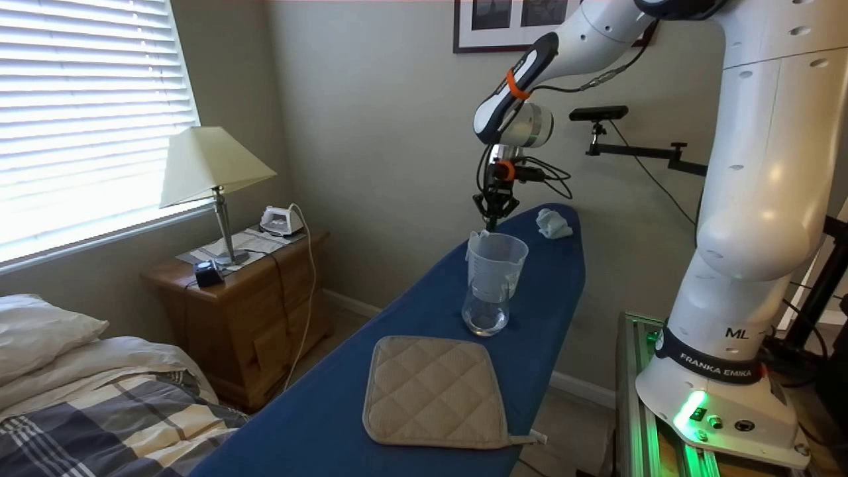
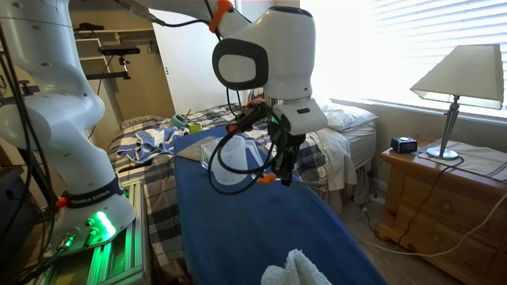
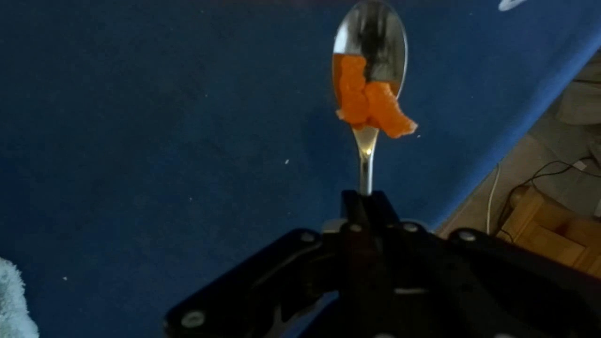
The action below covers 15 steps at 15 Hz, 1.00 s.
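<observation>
blue ironing board stretches wide beside the end effector, which grasps a spoon near one edge.

Stands on a green-lit base, holds the white arm arched out over the surface, has the wrist bent downward near the long edge farther from that base, and points the black gripper down with dark fingers clamped close together.
</observation>
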### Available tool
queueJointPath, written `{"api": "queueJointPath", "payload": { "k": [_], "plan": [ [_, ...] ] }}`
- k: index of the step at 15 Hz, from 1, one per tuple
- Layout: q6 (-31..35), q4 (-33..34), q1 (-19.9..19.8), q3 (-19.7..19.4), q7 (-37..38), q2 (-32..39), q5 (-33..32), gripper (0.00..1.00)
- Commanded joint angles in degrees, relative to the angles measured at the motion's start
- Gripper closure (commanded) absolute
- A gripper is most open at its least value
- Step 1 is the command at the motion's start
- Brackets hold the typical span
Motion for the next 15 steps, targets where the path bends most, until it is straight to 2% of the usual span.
{"api": "queueJointPath", "payload": {
  "k": [1,6,11,15],
  "plan": [
    [0.0,-3.1,2.0,0.7,5.6,-6.0,-3.1,0.95],
    [-0.5,-4.5,4.2,2.5,10.1,-11.8,-6.0,0.95],
    [-0.8,-4.3,4.6,4.1,12.8,-14.6,-7.1,0.95],
    [-0.6,-6.7,4.6,5.2,14.2,-17.8,-7.7,0.95]
  ]
}}
